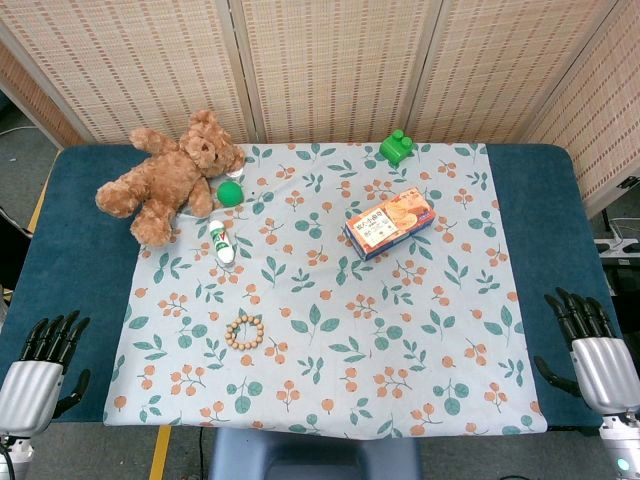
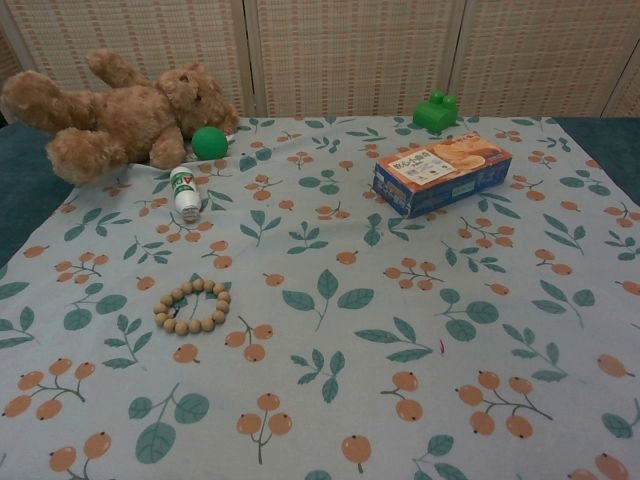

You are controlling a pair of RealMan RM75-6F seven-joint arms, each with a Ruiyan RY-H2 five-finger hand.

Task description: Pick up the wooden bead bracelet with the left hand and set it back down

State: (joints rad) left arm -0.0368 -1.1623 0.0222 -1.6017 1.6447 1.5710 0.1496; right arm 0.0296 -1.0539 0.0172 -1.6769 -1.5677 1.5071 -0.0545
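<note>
Bracelet [image 1: 244,331] lies apart from bottle [image 1: 222,241].

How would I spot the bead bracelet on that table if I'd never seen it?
Start at the teddy bear in the far left corner of the leafy tablecloth, then come toward the robot past the small white bottle. The wooden bead bracelet lies flat alone, the only ring of pale beads.

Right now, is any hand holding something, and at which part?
Nothing is held. The left hand and right hand are open at the table's near edge, and the bracelet lies untouched on the cloth.
</note>
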